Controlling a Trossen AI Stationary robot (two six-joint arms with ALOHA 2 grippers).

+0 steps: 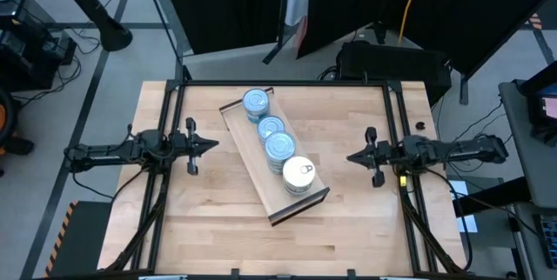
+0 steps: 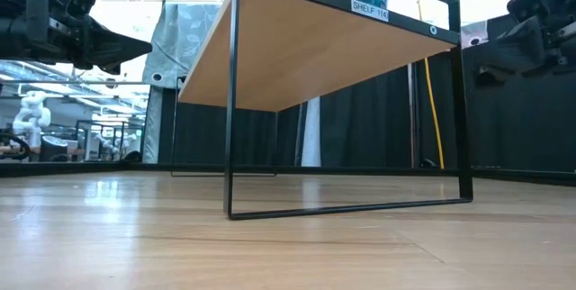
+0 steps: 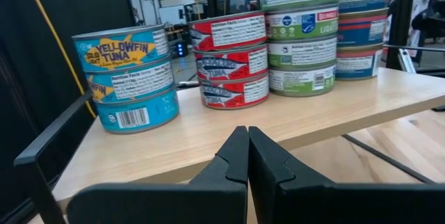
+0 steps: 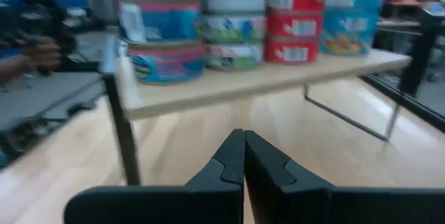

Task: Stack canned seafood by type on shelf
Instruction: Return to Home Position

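The shelf (image 1: 250, 148), a light-wood board on thin black wire legs (image 2: 229, 146), stands slantwise in the middle of the table. On it the canned seafood stands in a row of stacks: a blue yellowfin stack (image 3: 128, 78), a red one (image 3: 229, 60), a green-and-white one (image 3: 302, 36) and a pink-and-blue one (image 3: 361, 26). From above, three stacks show light-blue tops (image 1: 271, 127) and the nearest a pale pull-tab top (image 1: 298, 174). My left gripper (image 1: 211, 146) is shut, level, left of the shelf. My right gripper (image 1: 352, 156) is shut, level, to its right. Neither touches anything.
Black frame rails (image 1: 174, 141) run along the table's left, right and far sides. Bare wooden tabletop (image 1: 218, 236) lies in front of the shelf and under it (image 2: 288, 236). Beyond the table stand dark curtains, cables and equipment.
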